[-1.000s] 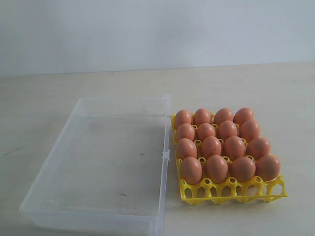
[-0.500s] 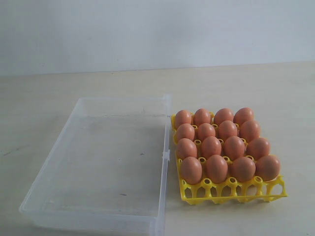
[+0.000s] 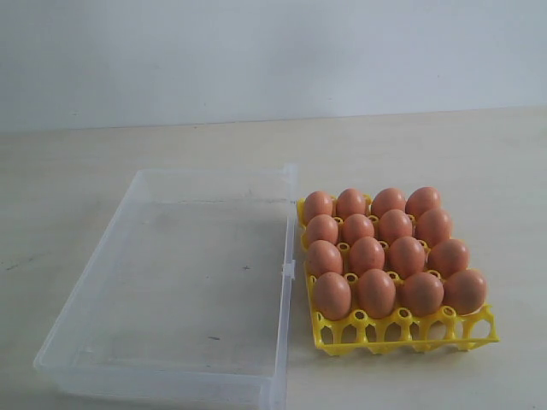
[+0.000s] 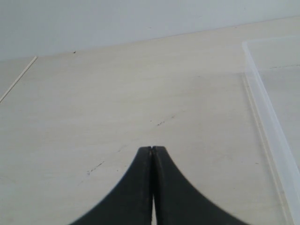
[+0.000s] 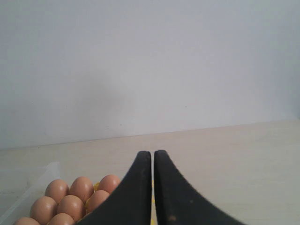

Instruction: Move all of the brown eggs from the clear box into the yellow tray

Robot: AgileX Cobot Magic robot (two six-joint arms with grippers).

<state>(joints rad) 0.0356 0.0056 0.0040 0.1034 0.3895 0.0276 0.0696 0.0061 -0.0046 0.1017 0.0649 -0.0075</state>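
Since the eggs (image 3: pixel 367 254) fill the tray (image 3: pixel 402 330) — box (image 3: pixel 188 282) bare — left gripper (image 4: pixel 152 149) and right gripper (image 5: pixel 153 153) sit pressed together, right nearer the tray.

Pale wooden tabletop (image 3: pixel 171 141) against plain white wall (image 3: pixel 273 51).

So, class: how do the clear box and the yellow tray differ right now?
The box is empty; the tray is full of eggs. The box is see-through, the tray solid yellow. The box is larger than the tray. Both rest on the table.
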